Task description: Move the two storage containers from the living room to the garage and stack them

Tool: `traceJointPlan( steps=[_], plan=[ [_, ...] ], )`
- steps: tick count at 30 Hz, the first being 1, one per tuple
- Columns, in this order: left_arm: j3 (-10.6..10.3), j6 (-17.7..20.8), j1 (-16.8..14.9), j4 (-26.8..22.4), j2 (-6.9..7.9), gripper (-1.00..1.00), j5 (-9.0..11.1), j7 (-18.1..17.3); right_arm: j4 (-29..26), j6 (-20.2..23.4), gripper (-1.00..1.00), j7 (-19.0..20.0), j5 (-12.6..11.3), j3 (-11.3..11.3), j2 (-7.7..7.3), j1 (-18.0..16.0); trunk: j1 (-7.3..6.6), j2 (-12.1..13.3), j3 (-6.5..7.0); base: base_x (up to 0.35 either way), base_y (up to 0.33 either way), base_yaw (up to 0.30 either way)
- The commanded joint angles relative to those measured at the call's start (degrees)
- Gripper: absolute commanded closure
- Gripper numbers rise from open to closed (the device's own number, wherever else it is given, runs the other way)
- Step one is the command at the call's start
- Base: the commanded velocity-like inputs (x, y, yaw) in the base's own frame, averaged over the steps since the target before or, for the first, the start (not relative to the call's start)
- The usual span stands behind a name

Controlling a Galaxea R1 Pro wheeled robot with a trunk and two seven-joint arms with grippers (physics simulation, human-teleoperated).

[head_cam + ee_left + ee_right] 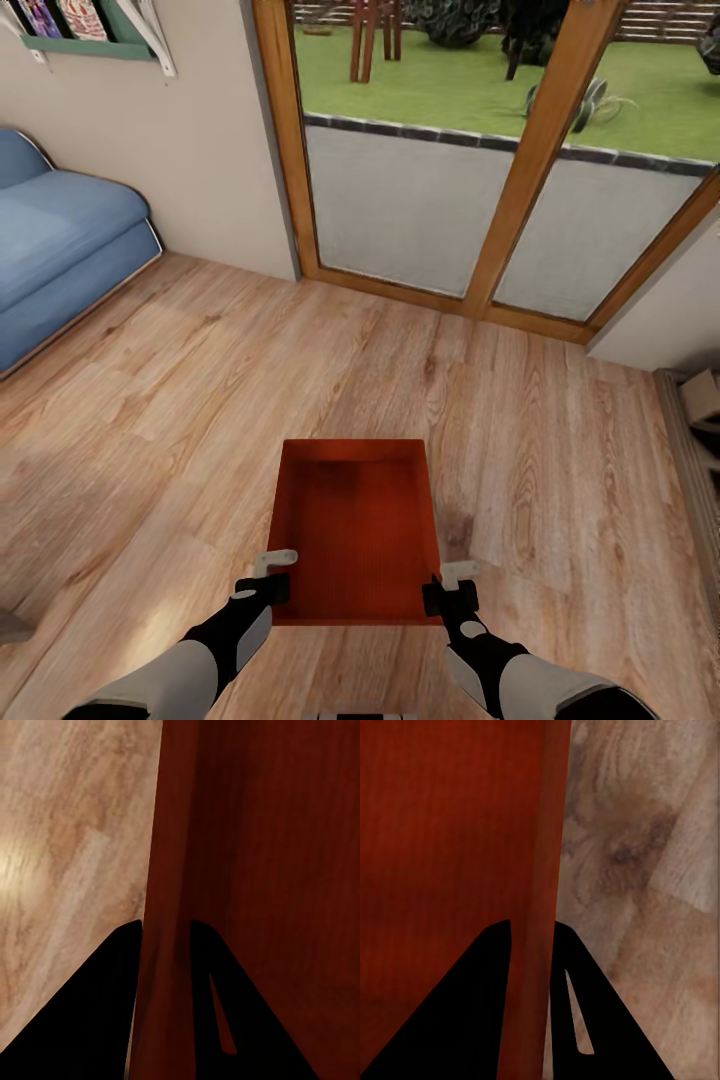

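Note:
One orange-red storage container (355, 530), open-topped and empty, hangs level just above the light wood-plank floor (200, 400) of the living room, right in front of me. My left gripper (275, 570) is shut on its left wall near the near corner, and my right gripper (455, 585) is shut on its right wall. In the left wrist view, the black fingers (112, 1005) of the left gripper (165, 937) straddle the container wall (270, 870). In the right wrist view, the right gripper (532, 937) clamps the container's other wall (442, 832). The garage is out of view.
A blue sofa (60, 240) stands at the left against the wall. Ahead is a wood-framed glass door (500, 200) onto a lawn. A wall shelf (90, 30) hangs at the top left. A box (702, 398) and a rug edge lie at the right.

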Motion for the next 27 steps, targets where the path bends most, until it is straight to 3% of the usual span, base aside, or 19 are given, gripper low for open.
traceJointPlan(
  steps=[1, 27],
  plan=[
    [0.6, 0.1, 0.0, -0.1, -0.02, 1.0, -0.1, 0.6, 0.0, -0.2, 1.0, 0.0, 0.0, -2.8, 0.18, -0.1, -0.23, 0.4, 0.16, 0.0, 0.0, 0.0],
    [0.7, 0.1, 0.0, -0.1, 0.03, 1.0, -0.1, 0.6, 0.0, -0.7, 1.0, 0.0, 0.0, -2.8, 0.16, -0.1, -5.94, 10.8, 4.83, 0.0, 0.0, 0.0]
  ],
)
